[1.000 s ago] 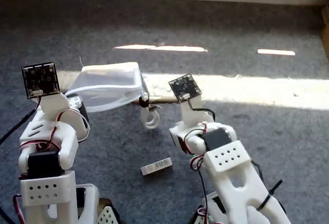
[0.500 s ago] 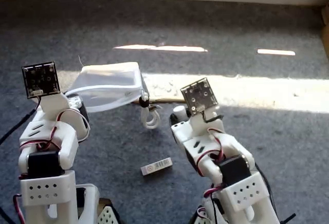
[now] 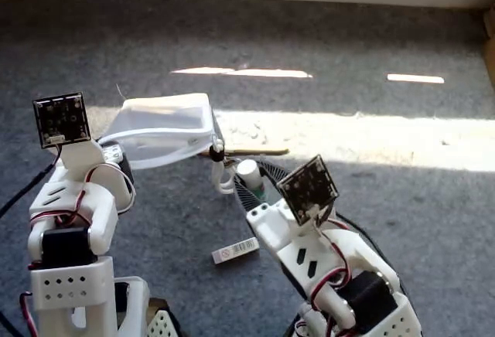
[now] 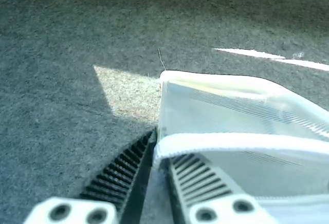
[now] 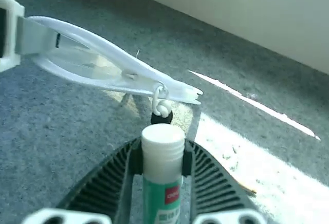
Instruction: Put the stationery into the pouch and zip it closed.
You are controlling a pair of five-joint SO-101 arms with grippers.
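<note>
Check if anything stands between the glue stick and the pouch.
Only the zipper pull: it hangs at the end of the pouch, straight ahead of the glue stick. Nothing else visible stands between.

right tool [image 5: 162, 154] | rose higher above the table | glue stick [image 3: 249, 174] held, now in sight

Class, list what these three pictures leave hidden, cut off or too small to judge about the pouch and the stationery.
- pouch contents: high view, the milky wall blurs whatever lies inside.
- glue stick lower end: right wrist view, cut off by the picture edge, in the right tool.
- pencil, one end: high view, hidden behind the pouch's corner.
- eraser print: high view, too small.
</note>
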